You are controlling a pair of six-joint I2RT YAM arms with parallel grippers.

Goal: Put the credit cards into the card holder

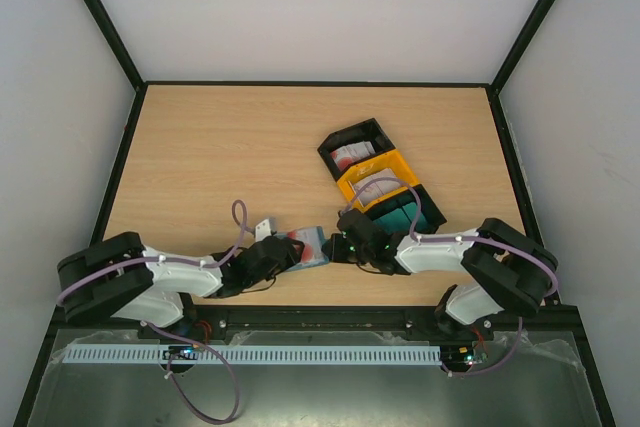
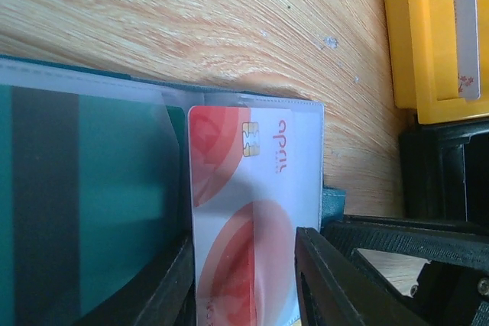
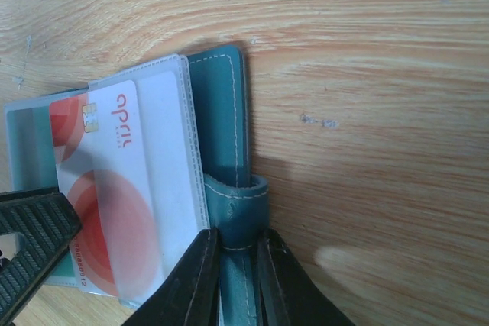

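Seen from above, the flat teal-blue folding card holder [image 1: 312, 247] lies open on the light wooden table [image 1: 200, 157] near its front edge. It sits between the left gripper [image 1: 283, 255] and the right gripper [image 1: 345, 244], near a plastic tray [image 1: 328, 154] of black, yellow and black bins. In the left wrist view, a thin white credit card [image 2: 252, 211] with red circles sits in the holder's clear plastic sleeve. The left gripper's black fingers [image 2: 328, 280] stand partly apart above the card, clamping nothing. In the right wrist view, the right gripper is almost closed, its two fingers [image 3: 191, 280] pinching the holder's teal snap tab [image 3: 237, 208], with the card just left of it.
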